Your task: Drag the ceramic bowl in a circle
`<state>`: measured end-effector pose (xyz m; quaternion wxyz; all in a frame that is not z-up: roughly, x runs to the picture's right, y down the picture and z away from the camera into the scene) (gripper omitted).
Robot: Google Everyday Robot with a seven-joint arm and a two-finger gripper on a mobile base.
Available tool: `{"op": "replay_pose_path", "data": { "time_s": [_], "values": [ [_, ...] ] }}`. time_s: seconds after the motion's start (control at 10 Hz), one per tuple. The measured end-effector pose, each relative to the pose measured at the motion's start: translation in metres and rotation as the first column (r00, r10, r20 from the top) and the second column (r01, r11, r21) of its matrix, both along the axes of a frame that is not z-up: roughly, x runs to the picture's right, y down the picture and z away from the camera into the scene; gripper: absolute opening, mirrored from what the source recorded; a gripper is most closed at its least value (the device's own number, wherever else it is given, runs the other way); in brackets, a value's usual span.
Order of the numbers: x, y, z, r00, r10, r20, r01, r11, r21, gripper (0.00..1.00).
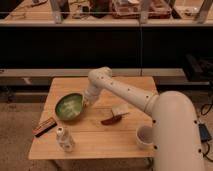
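The ceramic bowl (69, 106) is round and shallow, with a mottled green inside and a darker rim. It sits on the left half of the wooden table (95, 142). My white arm reaches in from the right and bends down to it. The gripper (86, 101) is at the bowl's right rim, and the arm's wrist mostly hides it.
A white cup (144, 136) stands at the table's front right. A small pale bottle (64, 139) stands at the front left, and a brown bar (44, 126) lies near the left edge. A dark brown object (110, 120) and a tan packet (120, 110) lie mid-table. Dark shelving stands behind.
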<state>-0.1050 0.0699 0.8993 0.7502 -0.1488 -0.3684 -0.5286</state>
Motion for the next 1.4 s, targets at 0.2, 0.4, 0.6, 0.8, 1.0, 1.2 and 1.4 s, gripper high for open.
{"op": "replay_pose_path", "data": {
  "time_s": [0.2,0.4,0.6,0.8,1.0,1.2,1.4],
  "values": [
    [0.031,-0.028,0.025,0.997,0.054,-0.061,-0.055,0.9985,-0.003,0.0],
    [0.079,-0.035,0.051,0.984,0.086,-0.153,-0.092,0.9952,-0.032,0.0],
    [0.123,-0.024,0.063,0.967,0.106,-0.232,-0.125,0.9898,-0.069,0.0],
    [0.162,-0.012,0.06,0.953,0.098,-0.285,-0.125,0.9891,-0.077,0.0],
    [0.189,-0.002,0.045,0.947,0.067,-0.314,-0.089,0.9944,-0.056,0.0],
    [0.2,0.017,0.007,0.952,-0.011,-0.307,0.005,0.9997,-0.022,0.0],
    [0.177,0.033,-0.031,0.957,-0.106,-0.27,0.116,0.993,0.022,0.0]
  ]
}}
